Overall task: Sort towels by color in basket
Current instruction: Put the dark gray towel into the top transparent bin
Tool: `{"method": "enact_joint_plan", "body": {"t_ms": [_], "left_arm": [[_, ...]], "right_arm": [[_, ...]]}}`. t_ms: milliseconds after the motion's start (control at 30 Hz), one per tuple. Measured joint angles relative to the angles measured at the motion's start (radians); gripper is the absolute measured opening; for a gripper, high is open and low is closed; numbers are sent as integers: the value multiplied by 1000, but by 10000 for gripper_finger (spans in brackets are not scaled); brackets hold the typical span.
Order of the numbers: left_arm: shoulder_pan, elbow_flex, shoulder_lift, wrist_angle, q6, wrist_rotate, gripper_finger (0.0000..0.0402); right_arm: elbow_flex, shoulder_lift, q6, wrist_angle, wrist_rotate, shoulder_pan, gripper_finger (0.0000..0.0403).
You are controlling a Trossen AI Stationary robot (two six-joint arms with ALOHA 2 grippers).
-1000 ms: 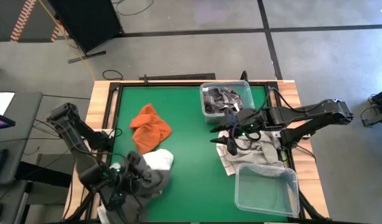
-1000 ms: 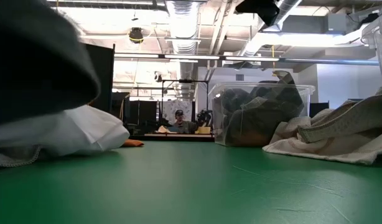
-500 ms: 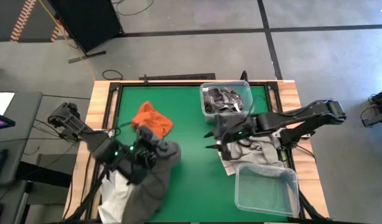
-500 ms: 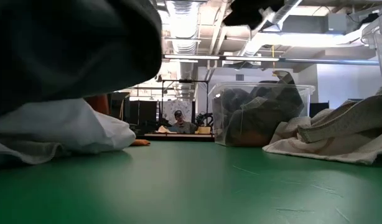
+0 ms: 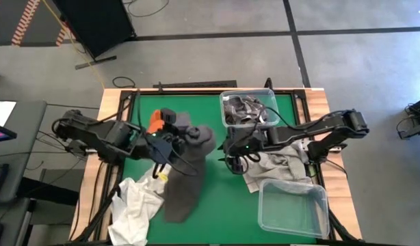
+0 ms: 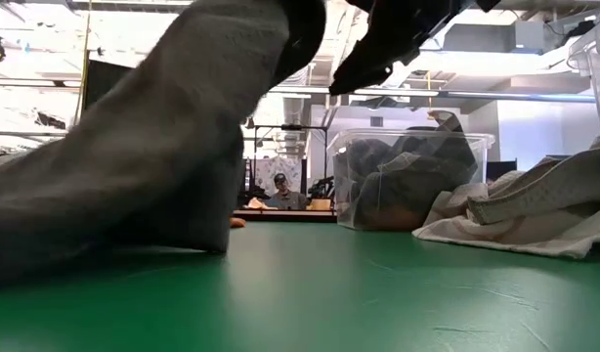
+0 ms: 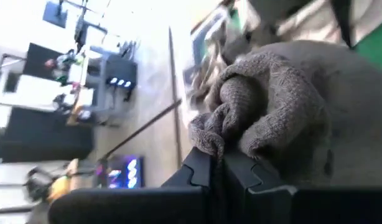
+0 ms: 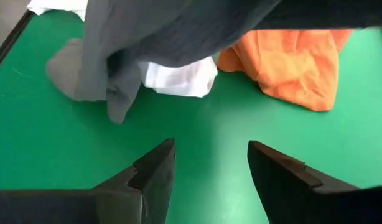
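My left gripper (image 5: 185, 139) hangs over the table's middle left, shut on a dark grey towel (image 5: 181, 184). The towel hangs down from it, and its lower end (image 5: 174, 210) lies on the green table. A white towel (image 5: 133, 205) lies crumpled at the near left edge. An orange towel (image 8: 297, 62) lies behind the left arm, toward the far edge. My right gripper (image 5: 229, 156) hovers open over the table's middle, pointing at the grey towel, with nothing between its fingers (image 8: 150, 171). A pale towel (image 5: 282, 166) lies under the right arm. My left gripper pinches a bunched fold (image 7: 221, 127) at the grey towel's upper end between its two fingers (image 7: 206, 171); several layers are gathered there. The fingers come from the table's left, slanting slightly down. The towel hangs slack below them, its lower end (image 6: 95, 244) resting on the table.
A clear bin (image 5: 227, 96) at the far edge holds grey patterned towels (image 5: 245, 109). Another clear bin (image 5: 292, 206) stands at the near right. Bare green table (image 5: 217, 205) lies between the grey towel and this bin.
My left gripper has risen and swung from the near left corner toward the table's middle and far edge, staying shut. The grey towel has been drawn up off the white towel, which stays at the near left; its lower end trails on the table. My right gripper has sunk and moved left.
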Motion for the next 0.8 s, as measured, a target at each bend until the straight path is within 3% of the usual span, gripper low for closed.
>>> {"method": "enact_joint_plan", "body": {"t_ms": [167,433,800], "left_arm": [[-45,-9,8,-42,-140,166,3],[-212,-198,11,-42,-341,226,3],[-387,-440,11,221,-470,316,9]], "right_arm": [[0,-32,29,-73,15,12,230],[0,-40,48,-111,18,47,230],[0,-40,50,-59,13,85,230]]}}
